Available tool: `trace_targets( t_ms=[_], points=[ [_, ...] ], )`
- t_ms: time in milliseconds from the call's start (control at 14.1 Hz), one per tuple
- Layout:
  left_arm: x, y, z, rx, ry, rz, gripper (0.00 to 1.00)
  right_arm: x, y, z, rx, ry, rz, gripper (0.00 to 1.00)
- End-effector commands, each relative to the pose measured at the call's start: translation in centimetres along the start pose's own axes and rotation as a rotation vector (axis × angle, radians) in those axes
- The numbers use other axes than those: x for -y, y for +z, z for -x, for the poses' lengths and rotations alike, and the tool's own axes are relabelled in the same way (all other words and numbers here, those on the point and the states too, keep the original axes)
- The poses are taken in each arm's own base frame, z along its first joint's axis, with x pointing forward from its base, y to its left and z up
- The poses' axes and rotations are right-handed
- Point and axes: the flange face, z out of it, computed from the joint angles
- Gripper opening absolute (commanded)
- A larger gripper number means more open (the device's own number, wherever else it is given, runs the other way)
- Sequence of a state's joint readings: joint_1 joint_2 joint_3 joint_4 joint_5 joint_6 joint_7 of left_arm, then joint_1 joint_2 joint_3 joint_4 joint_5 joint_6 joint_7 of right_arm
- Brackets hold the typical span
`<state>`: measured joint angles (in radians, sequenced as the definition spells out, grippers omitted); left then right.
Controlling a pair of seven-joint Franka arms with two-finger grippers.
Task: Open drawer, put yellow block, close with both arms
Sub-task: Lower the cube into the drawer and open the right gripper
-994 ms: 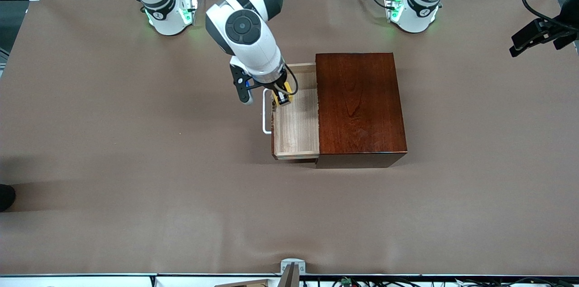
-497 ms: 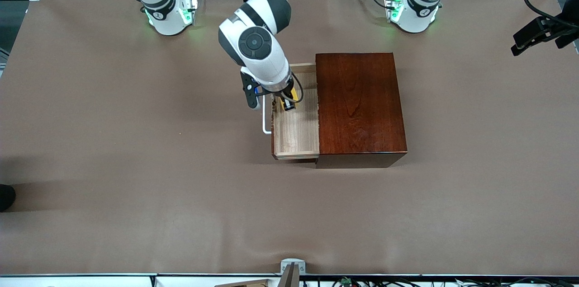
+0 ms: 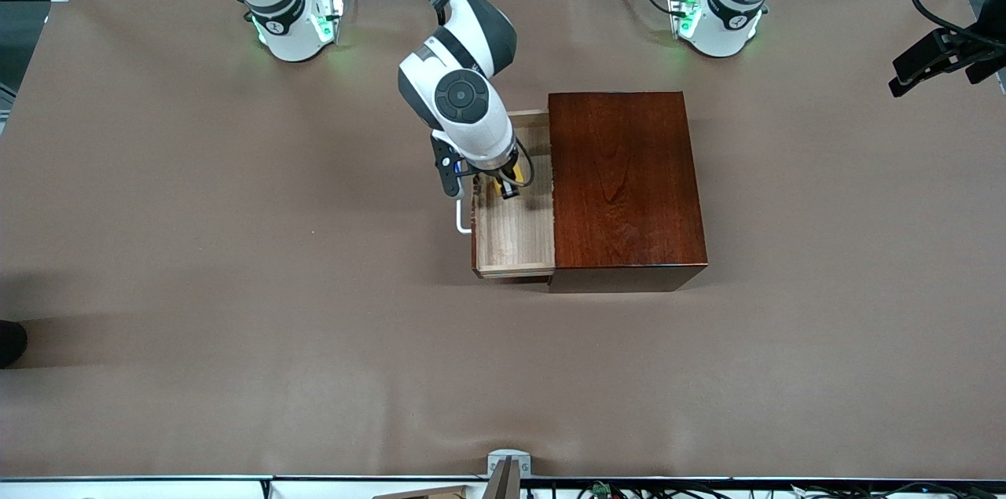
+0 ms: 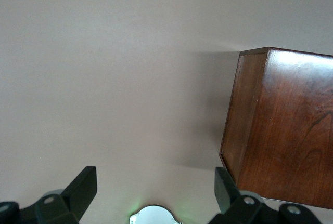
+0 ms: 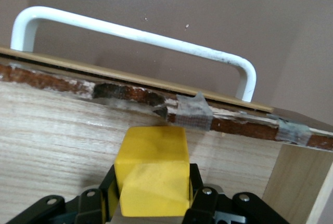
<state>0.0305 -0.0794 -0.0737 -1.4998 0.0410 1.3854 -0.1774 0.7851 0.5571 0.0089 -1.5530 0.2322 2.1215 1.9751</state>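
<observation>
The dark red-brown box (image 3: pixel 625 185) stands mid-table with its drawer (image 3: pixel 515 236) pulled out toward the right arm's end, pale tray showing. The white handle (image 3: pixel 462 220) (image 5: pixel 135 34) is on the drawer's front. My right gripper (image 3: pixel 507 188) (image 5: pixel 151 185) is shut on the yellow block (image 3: pixel 497 185) (image 5: pixel 153 169) and hangs low over the tray, close to the inside of the drawer's front. Whether the block touches the tray floor does not show. My left gripper (image 4: pixel 155 182) waits open and holds nothing, high over the table beside the box (image 4: pixel 281 130).
The drawer's front has a chipped, taped inner edge (image 5: pixel 192 109). The two green-lit arm bases (image 3: pixel 299 20) (image 3: pixel 711 16) stand at the table's edge farthest from the front camera. My black left gripper, with its cable, juts in at the left arm's end.
My right gripper, still shut on the yellow block, has moved along the drawer toward the front camera and sunk lower over the tray. The box and drawer have not moved.
</observation>
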Motion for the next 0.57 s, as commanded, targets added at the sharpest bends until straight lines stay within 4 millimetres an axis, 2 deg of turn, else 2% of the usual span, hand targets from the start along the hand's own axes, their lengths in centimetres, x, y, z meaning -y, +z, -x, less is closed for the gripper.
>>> trace_targets(
  t_ms=[0,142,213,284,355,497],
  points=[
    [0.3,-0.2,0.3,-0.004,0.008,-0.001,1.00,0.3,0.5,-0.5,0.006,0.024,0.012,0.12],
    [0.1,-0.3,0.3,-0.006,0.009,-0.001,1.00,0.7,-0.4,-0.8,0.013,0.030,0.002,0.68],
    [-0.1,-0.4,0.3,-0.011,0.013,0.003,1.00,0.9,-1.0,-0.6,0.017,0.034,-0.006,1.00],
    [-0.3,-0.4,0.3,-0.013,0.014,0.006,1.00,0.7,-1.5,-0.2,0.011,0.032,-0.008,1.00],
    [-0.5,-0.4,0.3,-0.016,0.017,0.008,1.00,0.7,-3.1,0.5,0.013,0.020,-0.010,1.00],
    [-1.2,0.0,-0.1,-0.017,0.023,0.012,1.00,1.3,-6.8,0.3,-0.006,0.013,0.044,1.00]
  ],
)
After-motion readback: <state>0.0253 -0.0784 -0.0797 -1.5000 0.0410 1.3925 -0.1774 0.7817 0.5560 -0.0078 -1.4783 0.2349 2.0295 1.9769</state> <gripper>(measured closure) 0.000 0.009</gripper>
